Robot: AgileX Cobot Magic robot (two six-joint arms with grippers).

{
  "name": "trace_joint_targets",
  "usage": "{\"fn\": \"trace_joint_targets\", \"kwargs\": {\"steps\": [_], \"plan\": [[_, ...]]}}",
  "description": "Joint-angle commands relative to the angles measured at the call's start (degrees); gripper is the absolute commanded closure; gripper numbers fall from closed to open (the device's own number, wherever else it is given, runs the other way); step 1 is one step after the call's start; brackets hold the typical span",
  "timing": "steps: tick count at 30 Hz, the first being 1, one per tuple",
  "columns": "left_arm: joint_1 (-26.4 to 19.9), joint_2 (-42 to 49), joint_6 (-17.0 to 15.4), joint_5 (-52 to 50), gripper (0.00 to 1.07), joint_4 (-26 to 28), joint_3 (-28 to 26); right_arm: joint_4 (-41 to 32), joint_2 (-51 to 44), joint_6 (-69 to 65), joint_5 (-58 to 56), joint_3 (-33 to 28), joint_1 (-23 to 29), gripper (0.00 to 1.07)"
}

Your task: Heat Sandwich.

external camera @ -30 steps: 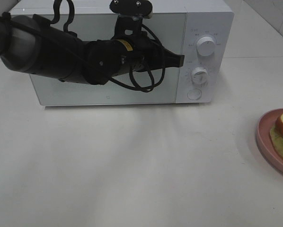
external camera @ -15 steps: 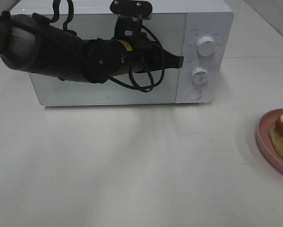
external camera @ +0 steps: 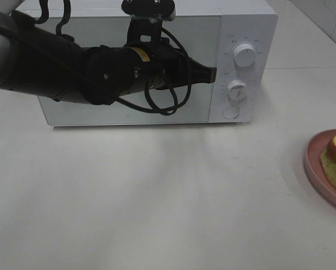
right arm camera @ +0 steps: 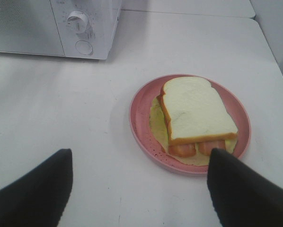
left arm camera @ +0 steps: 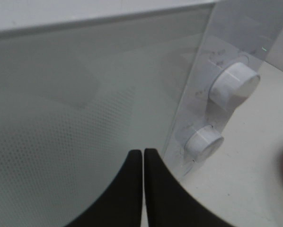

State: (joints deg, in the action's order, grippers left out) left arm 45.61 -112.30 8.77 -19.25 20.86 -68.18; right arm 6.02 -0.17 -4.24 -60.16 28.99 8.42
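The sandwich [right arm camera: 194, 115] lies on a pink plate [right arm camera: 141, 124] at the right edge of the white surface [external camera: 157, 197], untouched. Right hand [right arm camera: 139, 189] hovers released above it. Left hand [left arm camera: 143, 163], clenched and empty, is at the closed microwave [external camera: 235, 34] door's right edge, beside the knobs.
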Motion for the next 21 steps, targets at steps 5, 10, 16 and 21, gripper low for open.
{"fn": "trace_joint_targets", "kwargs": {"steps": [5,10,16,21], "plan": [[2.2,5.8,-0.4,-1.1,1.06,0.7,6.8,0.2,-1.5,0.6,0.6,-0.2,-0.5,0.31],[2.8,9.6,-0.5,4.6,1.04,0.9,10.1,0.2,-1.5,0.6,0.6,-0.2,-0.5,0.31],[2.8,12.8,-0.5,17.0,0.67,1.3,10.5,0.2,-1.5,0.6,0.6,-0.2,-0.5,0.31],[2.8,15.3,-1.6,26.3,0.03,1.6,10.5,0.2,-1.5,0.6,0.6,-0.2,-0.5,0.31]]}}
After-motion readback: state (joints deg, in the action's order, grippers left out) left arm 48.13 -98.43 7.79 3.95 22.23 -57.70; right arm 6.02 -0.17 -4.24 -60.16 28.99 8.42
